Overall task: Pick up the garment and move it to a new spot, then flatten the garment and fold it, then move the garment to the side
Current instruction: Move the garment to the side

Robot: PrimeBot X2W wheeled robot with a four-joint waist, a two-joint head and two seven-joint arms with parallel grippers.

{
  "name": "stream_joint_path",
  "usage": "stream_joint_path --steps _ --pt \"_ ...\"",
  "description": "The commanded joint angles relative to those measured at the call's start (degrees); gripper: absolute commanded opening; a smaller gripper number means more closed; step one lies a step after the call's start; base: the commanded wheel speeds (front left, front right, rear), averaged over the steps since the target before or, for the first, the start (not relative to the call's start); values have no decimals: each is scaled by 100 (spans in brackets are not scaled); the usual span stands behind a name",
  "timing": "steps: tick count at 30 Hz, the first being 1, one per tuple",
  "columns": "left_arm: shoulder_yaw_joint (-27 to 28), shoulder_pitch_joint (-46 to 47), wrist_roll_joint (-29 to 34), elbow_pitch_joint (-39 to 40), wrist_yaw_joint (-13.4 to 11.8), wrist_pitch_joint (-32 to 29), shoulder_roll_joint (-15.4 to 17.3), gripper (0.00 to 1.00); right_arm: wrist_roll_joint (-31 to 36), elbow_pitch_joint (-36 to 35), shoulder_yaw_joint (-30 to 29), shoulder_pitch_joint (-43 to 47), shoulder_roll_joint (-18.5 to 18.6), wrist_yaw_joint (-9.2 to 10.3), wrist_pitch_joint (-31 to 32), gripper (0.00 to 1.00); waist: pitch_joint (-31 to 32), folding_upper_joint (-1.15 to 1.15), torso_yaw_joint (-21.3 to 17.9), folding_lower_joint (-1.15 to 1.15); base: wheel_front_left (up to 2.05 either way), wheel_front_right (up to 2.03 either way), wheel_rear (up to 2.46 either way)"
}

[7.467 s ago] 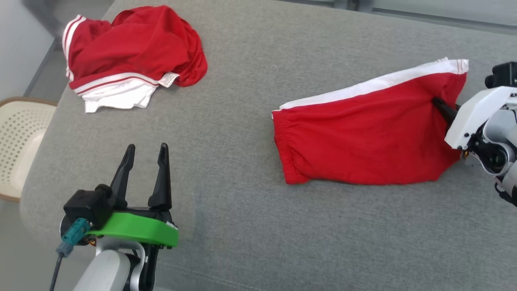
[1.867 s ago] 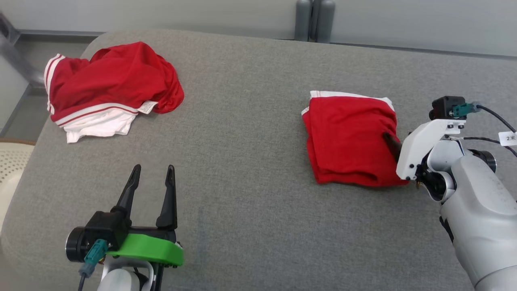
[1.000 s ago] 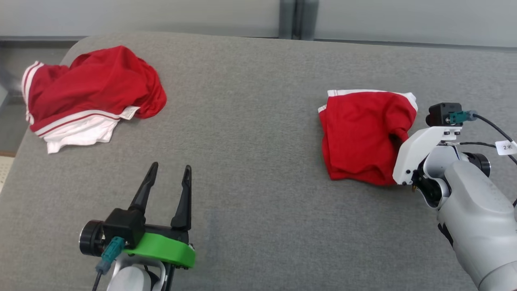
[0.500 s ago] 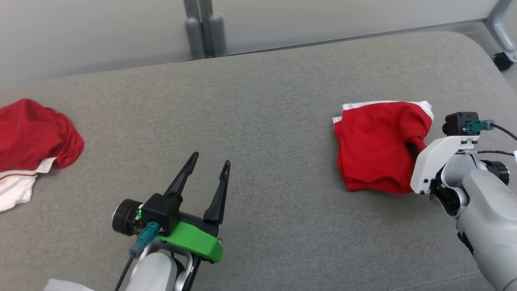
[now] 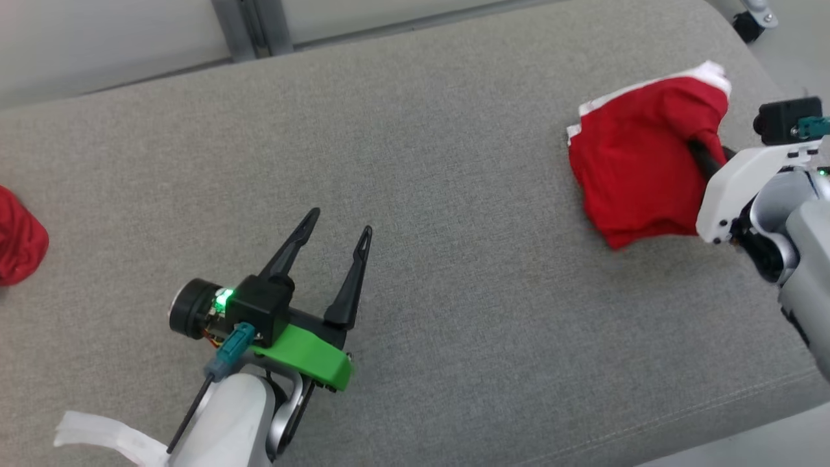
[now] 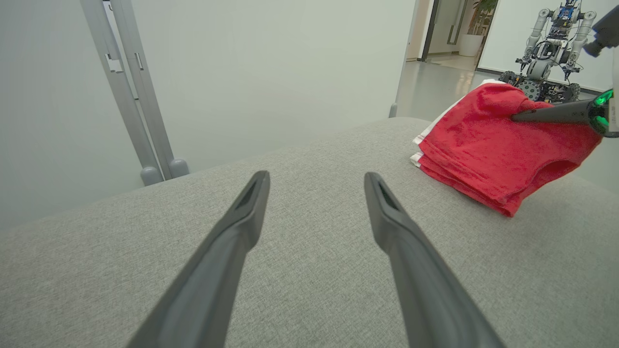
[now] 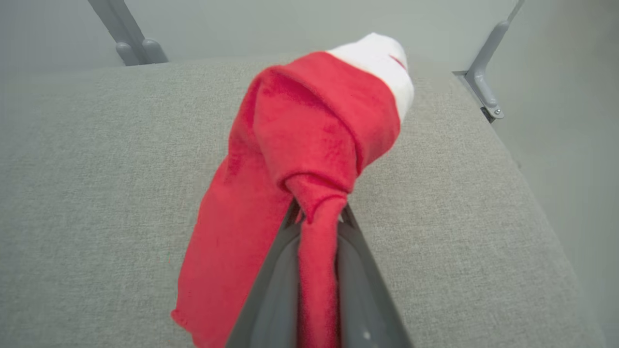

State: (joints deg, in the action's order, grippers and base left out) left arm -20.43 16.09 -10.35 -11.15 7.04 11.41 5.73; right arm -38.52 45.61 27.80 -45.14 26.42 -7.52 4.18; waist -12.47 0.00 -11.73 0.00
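Since half a second ago, the folded garment (image 5: 639,168) has been carried further toward the far right corner of the table (image 5: 454,162). Its right side has been raised off the surface. Much of the framing shift is put down to the head camera swinging right.

Head view: the garment is seen at far right, by the table's rounded corner. Its left part is draped on the grey fabric top and its right part is bunched up into the right pincer (image 5: 695,146), which is clamped narrow on a fold of red cloth. The left pincer (image 5: 341,220) is held wide and empty over the near left of the table, well apart from the garment. A second red garment (image 5: 19,243) is cut by the left edge.

Left wrist view: the left pincer (image 6: 316,178) is spread wide with nothing between the fingers. The garment (image 6: 488,140) is seen as stacked layers with white hem edges showing. Its low edge appears to touch the table.

Right wrist view: a twisted pinch of cloth is held in the right pincer (image 7: 319,215). The rest hangs ahead, with the white band (image 7: 382,58) at the far end.

Handling, as judged: the garment is light, soft and limp, with no stiffness, and it is not fragile. The fold is likely to be lost when hung from one pinch. Drag on the fabric top is expected. A hold is best taken through all layers at an edge, not on the top layer alone.
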Motion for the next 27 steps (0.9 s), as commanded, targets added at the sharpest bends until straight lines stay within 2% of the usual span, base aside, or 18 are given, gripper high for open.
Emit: stream_joint_path --steps 1,6,15,18,20,21,22,23,24,27 --pt "33 118 49 73 -32 -51 104 100 63 -75 145 -196 118 6 -106 0 -737 0 191 0 0 0 0" --pt "72 246 128 355 -69 -225 276 100 181 -195 759 -754 604 6 -468 0 -1359 0 261 0 0 0 0" --pt "65 323 201 671 -131 -371 428 100 -135 53 1535 -1369 1578 8 -1000 0 -1878 0 281 0 0 0 0" --pt "83 348 198 755 -157 -418 475 100 -114 305 1749 -1570 1747 8 -1045 0 -2022 0 267 0 0 0 0" --pt "88 360 196 790 -164 -437 500 100 -54 497 1897 -1679 1741 8 -1028 5 -2091 0 256 0 0 0 0" --pt "90 368 193 798 -169 -442 510 100 -66 601 1937 -1731 1708 8 -1029 16 -2109 0 252 0 0 0 0" --pt "85 376 188 800 -170 -450 519 100 -34 774 1954 -1816 1701 8 -1044 39 -2122 0 252 0 0 0 0" --pt "78 377 182 791 -171 -453 520 100 16 934 1979 -1873 1680 8 -1035 84 -2121 0 254 0 0 0 0" --pt "71 374 170 775 -177 -440 515 100 57 1164 1952 -1941 1652 9 -1059 100 -2097 0 263 0 0 0 0" --pt "88 340 113 710 -201 -367 499 100 329 1848 1837 -2141 1546 8 -1258 100 -1960 0 299 0 0 0 0"
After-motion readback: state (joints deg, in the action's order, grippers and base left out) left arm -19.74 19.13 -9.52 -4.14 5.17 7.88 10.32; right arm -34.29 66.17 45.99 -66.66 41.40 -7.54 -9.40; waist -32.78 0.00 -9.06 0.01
